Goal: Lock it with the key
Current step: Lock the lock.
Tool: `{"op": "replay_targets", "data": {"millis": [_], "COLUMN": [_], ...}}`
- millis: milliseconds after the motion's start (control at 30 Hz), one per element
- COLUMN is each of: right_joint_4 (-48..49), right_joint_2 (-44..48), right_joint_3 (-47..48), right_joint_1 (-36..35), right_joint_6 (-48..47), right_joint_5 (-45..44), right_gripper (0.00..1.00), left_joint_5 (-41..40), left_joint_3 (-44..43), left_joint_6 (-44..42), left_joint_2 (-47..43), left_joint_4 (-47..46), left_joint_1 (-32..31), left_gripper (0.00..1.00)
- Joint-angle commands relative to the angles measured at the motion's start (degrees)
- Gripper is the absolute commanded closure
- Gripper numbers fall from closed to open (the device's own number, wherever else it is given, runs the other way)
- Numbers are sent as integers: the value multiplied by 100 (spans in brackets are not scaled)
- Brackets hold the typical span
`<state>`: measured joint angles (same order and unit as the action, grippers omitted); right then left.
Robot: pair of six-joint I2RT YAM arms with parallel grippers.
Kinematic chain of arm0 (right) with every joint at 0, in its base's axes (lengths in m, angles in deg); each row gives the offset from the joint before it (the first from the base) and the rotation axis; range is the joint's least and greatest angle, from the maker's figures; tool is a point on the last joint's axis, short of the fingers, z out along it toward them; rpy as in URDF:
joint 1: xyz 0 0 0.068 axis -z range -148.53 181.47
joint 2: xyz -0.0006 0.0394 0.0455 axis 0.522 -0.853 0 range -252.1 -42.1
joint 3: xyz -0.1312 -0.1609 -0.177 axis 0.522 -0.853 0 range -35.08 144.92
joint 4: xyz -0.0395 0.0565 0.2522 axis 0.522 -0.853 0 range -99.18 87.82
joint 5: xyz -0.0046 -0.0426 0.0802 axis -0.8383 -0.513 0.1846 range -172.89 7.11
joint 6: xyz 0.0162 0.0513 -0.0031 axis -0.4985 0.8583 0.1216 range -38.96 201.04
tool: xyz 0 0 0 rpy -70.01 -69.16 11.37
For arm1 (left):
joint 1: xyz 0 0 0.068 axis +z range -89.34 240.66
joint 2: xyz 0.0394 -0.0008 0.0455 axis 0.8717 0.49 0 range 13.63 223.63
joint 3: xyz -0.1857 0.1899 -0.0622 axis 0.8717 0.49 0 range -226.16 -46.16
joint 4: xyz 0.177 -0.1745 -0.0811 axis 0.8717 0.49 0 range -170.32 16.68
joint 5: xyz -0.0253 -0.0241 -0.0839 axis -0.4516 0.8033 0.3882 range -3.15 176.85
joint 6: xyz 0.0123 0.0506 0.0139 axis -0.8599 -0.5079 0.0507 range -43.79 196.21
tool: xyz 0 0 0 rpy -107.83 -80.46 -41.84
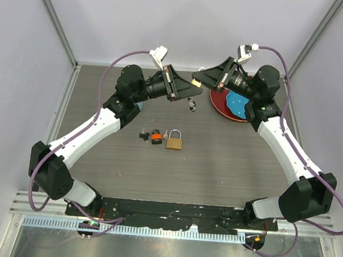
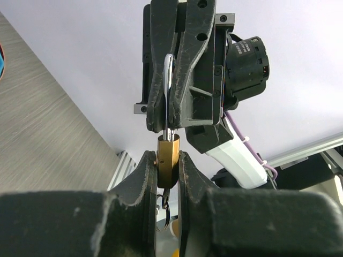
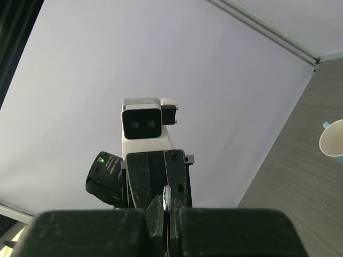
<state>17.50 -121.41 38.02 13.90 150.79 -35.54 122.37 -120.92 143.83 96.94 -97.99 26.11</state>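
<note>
**Both grippers clamped on the small lock, key lying loose**

Raised over the far middle of the worktop [image 1: 228, 169], the left gripper [image 2: 166, 163] is clenched on the body of a tiny brass padlock [image 2: 167, 155]. The right gripper [image 3: 165, 206] is pinched tight on its silver shackle [image 2: 168, 80]. A red plate [image 1: 218, 107] sits toward the far right. The big brass padlock [image 1: 174, 142] lies near the worktop's middle. The key [image 1: 153, 136] lies flat just beside the big padlock's left.
</note>
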Motion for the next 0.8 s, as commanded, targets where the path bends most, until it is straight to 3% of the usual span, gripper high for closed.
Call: {"op": "replay_targets", "data": {"millis": [0,100,333,533,767], "right_joint_4": [291,124,-631,-905,-773], "right_joint_2": [21,47,56,30,-58], "right_joint_3": [354,363,582,758,934], "right_joint_1": [-72,-72,-72,-46,-19], "right_joint_6": [-23,-181,-769,-1104,-1017], "right_joint_5": [-51,-51,186,590,942], "right_gripper": [98,98,98,98,99], "left_joint_5": [-2,-2,130,875,1070], "left_joint_3": [-214,-275,-1004,-1049,-566], "left_joint_6": [-108,-204,-1127,-1259,-1514], "left_joint_2": [-60,-78,-60,-130,-543], "left_joint_4": [-228,-88,1430,1609,1750], "left_joint_1": [-26,-26,35,422,563], "left_gripper": [100,98,57,46,33]}}
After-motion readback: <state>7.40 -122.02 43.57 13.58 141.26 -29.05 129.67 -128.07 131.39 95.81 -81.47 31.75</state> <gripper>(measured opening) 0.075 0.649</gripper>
